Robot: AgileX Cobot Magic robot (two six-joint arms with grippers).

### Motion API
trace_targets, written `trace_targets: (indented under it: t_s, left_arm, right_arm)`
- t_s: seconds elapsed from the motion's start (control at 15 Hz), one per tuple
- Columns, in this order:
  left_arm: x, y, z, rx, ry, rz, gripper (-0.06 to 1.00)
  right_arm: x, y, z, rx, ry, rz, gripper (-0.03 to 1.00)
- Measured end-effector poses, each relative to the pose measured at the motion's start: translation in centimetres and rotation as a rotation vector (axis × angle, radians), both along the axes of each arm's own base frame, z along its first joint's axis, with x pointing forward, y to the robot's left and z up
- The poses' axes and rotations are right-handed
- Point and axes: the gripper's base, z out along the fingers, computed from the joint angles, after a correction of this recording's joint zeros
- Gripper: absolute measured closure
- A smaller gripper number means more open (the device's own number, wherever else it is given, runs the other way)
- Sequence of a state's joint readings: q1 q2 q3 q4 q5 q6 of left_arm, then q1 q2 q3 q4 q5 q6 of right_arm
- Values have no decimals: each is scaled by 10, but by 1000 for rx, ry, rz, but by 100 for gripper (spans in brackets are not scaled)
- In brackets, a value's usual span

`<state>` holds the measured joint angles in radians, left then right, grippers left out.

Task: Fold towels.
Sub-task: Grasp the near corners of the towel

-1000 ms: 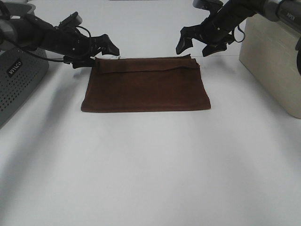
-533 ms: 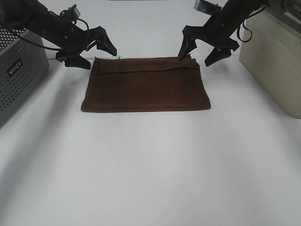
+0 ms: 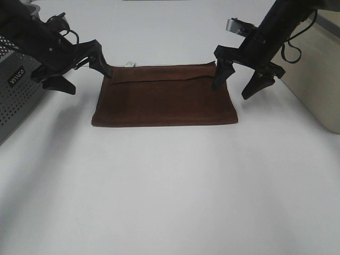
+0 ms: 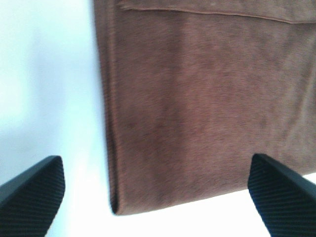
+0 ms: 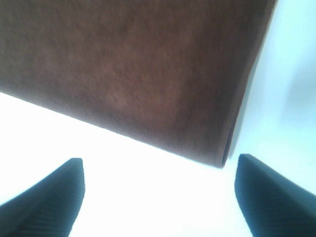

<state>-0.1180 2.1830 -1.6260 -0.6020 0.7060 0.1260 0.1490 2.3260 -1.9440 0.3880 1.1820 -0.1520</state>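
The dark reddish-brown towel (image 3: 163,97) lies folded flat on the white table, with a small white tag (image 3: 129,65) at its far left corner. It also shows in the left wrist view (image 4: 197,98) and in the right wrist view (image 5: 133,69). My left gripper (image 3: 84,72) is open and empty, hovering at the towel's far left corner. My right gripper (image 3: 241,85) is open and empty, raised over the towel's far right corner. Both wrist views show wide-apart black fingertips (image 4: 29,192) (image 5: 261,192) above the cloth.
A grey perforated box (image 3: 18,85) stands at the left edge. A beige box (image 3: 319,69) stands at the right edge. The white table (image 3: 170,191) stretches bare in front of the towel.
Both grippers have moved from behind the towel's far edge toward its near side and outward, tilting downward. The towel has not moved.
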Motion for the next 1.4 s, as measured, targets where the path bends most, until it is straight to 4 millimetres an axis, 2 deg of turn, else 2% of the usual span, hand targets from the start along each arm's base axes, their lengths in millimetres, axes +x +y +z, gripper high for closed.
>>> trace_targets:
  t_s: [0.2, 0.4, 0.47, 0.67, 0.87, 1.0, 1.07, 1.27, 1.33, 1.4]
  left_arm:
    - [-22, 9, -13, 42, 1, 31, 0]
    - [-27, -6, -29, 51, 39, -18, 0]
    - [-27, -8, -32, 53, 43, -22, 0]
    - [-26, -11, -58, 52, 84, -10, 1]
    - [-23, -19, -63, 53, 66, -21, 4]
    - [-17, -31, -67, 45, 57, -44, 16]
    - [-14, -33, -69, 41, 60, -50, 27]
    - [-14, -35, -75, 49, 74, -59, 82]
    - [-15, -34, -75, 64, 72, -70, 91]
    - [-15, -33, -74, 77, 71, -78, 93]
  right_arm:
    - [-16, -1, -23, 17, 28, -6, 19]
    - [-23, 1, -42, 48, 31, -19, 19]
    - [-23, 1, -43, 47, 23, -22, 19]
    - [-15, 1, -44, 44, -66, -36, 19]
    - [-13, 2, -56, 52, -68, -49, 22]
    - [-12, 6, -65, 94, -57, -57, 31]
    - [-10, 6, -67, 105, -68, -62, 41]
    - [-8, 2, -72, 54, -95, -63, 76]
    - [-8, 0, -73, 32, -91, -73, 85]
    - [-8, -1, -74, 17, -79, -83, 96]
